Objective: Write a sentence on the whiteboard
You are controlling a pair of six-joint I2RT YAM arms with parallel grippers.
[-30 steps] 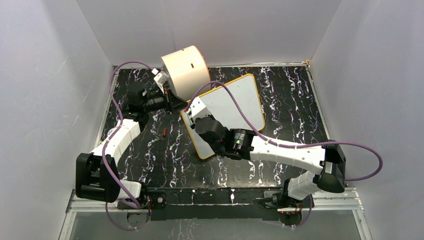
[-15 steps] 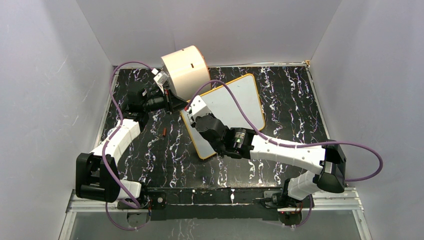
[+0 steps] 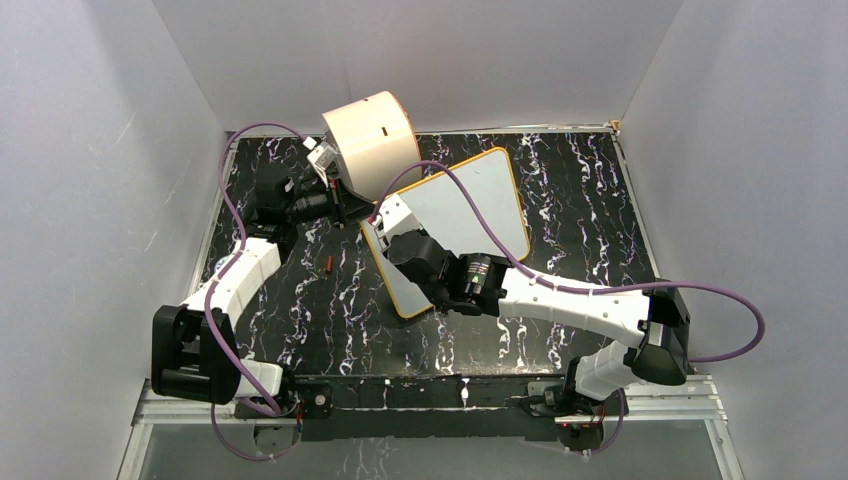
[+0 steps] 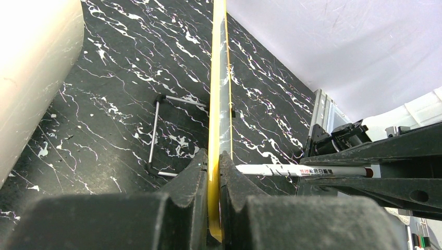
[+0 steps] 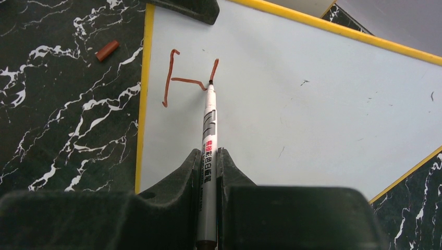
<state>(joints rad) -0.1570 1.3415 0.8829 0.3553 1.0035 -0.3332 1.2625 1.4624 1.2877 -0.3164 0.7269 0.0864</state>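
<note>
One whiteboard point(image 3: 470, 205) is standing tilted on the dark marbled surface point(image 3: 570, 190), the left tool point(image 4: 212, 157) clenching its yellow edge; the right tool point(image 5: 208, 152) is grasping one marker point(image 5: 209, 122), its tip touching the board at a single red-brown letter point(image 5: 180, 79); one cap point(image 5: 107, 50) is lying beside the board; one cream drum point(image 3: 372, 140) is sitting behind it, its contents hidden.

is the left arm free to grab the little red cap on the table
Probably not yet. The cap lies uncovered on the table, but the left gripper is shut on the rim of the whiteboard, so it would have to let go first.
</note>
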